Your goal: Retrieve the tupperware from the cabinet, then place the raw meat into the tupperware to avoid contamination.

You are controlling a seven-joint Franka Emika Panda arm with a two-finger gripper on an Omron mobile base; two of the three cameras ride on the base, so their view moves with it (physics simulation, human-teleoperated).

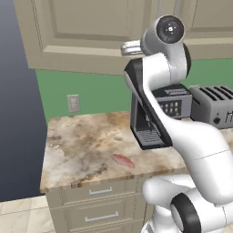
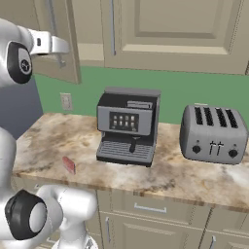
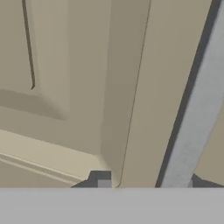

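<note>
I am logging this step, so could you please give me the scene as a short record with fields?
cabinet: beige wall unit above the counter; left door swung partly open
handle: silver bar, close before the hand camera
gripper: raised at the door by the handle; grip cannot be told
raw meat: flat on the counter, near its front edge, left of the coffee machine
toaster: right of the coffee machine
task stage: meat not yet moved

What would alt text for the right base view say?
A coffee machine and a toaster stand on a marbled counter; the raw meat lies near its left front edge, below the cabinet.
</note>
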